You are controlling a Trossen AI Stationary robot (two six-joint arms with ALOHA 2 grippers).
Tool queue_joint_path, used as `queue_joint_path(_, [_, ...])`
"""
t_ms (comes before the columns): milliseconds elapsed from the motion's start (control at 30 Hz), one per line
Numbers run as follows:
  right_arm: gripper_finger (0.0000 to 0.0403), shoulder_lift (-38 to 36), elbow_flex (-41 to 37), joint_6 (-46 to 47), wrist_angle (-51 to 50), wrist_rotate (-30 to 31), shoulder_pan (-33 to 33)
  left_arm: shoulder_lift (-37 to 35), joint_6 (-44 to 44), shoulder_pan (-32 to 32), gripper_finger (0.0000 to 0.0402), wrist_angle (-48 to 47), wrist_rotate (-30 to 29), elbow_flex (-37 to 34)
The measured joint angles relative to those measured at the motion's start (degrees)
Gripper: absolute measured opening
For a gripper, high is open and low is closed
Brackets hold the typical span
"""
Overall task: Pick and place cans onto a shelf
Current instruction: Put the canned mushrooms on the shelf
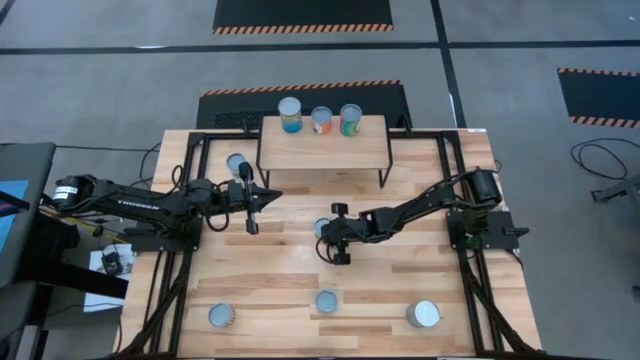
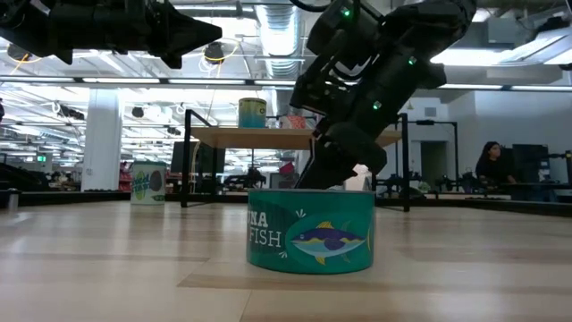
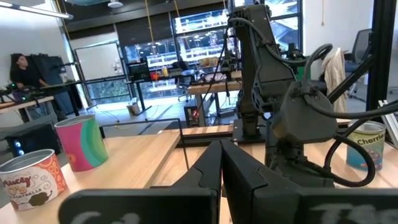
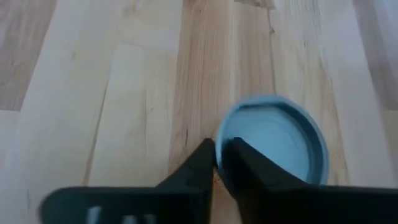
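Observation:
Three cans (image 1: 321,120) stand upright on the shelf (image 1: 322,152) at the table's far side. Another can (image 1: 237,163) stands on the table left of the shelf. At mid-table my right gripper (image 1: 325,238) slants down onto a can with a pale blue round top (image 4: 280,140), and its fingers are closed at that can's rim. In the low view a teal fish-label can (image 2: 310,234) stands in front and hides that spot. My left gripper (image 1: 272,195) hovers shut, left of centre, level, touching nothing. My right gripper pinches the can's rim (image 4: 222,134) at the side of the round top nearest the wrist. One finger (image 4: 249,163) lies over the top and the other (image 4: 198,160) stands outside the wall. The fingers slant down from the table's right. The can stands upright on the table.
Three more cans stand along the near edge of the table: left (image 1: 221,316), middle (image 1: 326,301) and right (image 1: 423,314). Black frame rails (image 1: 190,160) run along both sides of the table. Bare planks lie between the shelf and the near cans.

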Motion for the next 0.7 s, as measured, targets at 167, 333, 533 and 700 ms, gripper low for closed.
queue_joint_path(167, [0.001,-1.0,-0.1,-1.2,-1.1,-0.3,0.1,0.0,0.0,0.0,0.0002,0.0,0.0,0.0])
queue_joint_path(333, [0.0022,-5.6,-0.3,-0.9,-2.3,-1.3,1.1,0.0,0.0,0.0,0.0002,0.0,0.0,0.0])
queue_joint_path(533, [0.001,-16.7,-0.2,-1.2,-6.1,-1.7,4.1,0.0,0.2,0.0,0.0002,-0.1,0.0,0.0])
queue_joint_path(700, [0.0018,-29.5,-0.2,-1.4,-14.1,-0.1,2.7,0.0,0.2,0.0,0.0002,0.0,0.0,0.0])
